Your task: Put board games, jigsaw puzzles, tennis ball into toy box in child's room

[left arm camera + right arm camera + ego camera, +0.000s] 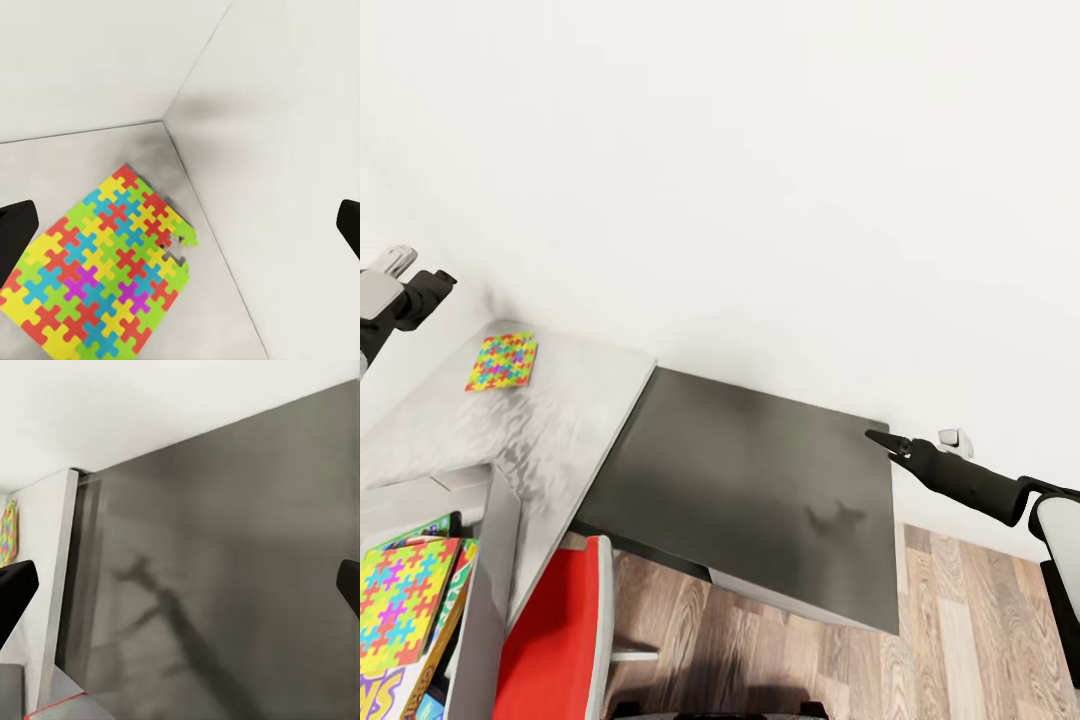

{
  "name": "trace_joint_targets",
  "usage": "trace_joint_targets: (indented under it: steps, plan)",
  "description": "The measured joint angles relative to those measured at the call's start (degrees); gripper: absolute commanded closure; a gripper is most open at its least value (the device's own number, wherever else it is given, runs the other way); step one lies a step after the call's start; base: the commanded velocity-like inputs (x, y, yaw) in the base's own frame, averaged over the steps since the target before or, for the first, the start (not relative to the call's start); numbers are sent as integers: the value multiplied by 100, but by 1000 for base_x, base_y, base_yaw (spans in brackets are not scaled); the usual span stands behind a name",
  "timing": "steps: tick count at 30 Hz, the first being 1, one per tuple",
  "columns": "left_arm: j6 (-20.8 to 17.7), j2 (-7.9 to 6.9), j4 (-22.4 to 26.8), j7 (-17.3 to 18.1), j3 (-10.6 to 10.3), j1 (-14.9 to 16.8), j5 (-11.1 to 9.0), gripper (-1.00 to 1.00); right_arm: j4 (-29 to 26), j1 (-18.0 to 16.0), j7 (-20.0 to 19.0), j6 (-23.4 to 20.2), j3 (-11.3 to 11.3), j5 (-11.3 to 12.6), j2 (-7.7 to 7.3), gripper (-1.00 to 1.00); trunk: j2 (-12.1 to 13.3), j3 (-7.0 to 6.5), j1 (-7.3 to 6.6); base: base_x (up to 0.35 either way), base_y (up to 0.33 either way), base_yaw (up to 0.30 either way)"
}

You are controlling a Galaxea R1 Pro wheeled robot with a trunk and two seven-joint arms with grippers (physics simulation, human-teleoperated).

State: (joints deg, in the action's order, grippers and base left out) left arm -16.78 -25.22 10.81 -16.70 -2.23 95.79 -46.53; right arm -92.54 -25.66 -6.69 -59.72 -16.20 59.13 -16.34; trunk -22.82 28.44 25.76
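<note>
White walls corner a pale grey worktop. Below the wide-open, empty left gripper lies a thin many-coloured jigsaw puzzle square. The right gripper, spread and empty, hovers over a dark grey cabinet top.

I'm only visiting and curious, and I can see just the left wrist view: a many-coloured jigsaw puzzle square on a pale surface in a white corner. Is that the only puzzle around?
Observer: No. In the head view a second many-coloured jigsaw puzzle already lies inside the light grey toy box, nearer the robot.
Operator: What is next to this pale grey-white table?
Observer: A lower dark grey cabinet stands right beside it, and a red chair is in front.
Operator: And the other arm?
Observer: The right gripper hovers open above that cabinet, holding nothing.
</note>
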Motion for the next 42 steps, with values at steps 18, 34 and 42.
trace_joint_targets:
  steps: [18,34,42]
  plan:
    - [83,8,28,2,6,-36,-14,-100,0,4,0,0,-6,12,-9,-100,0,167,0,0,0,0]
    - [46,-34,77,72,13,-36,-6,-100,0,4,0,0,-3,31,-10,-100,0,316,0,0,0,0]
    - [47,-47,83,103,14,-36,5,-100,0,4,0,0,8,33,-10,-100,0,390,0,0,0,0]
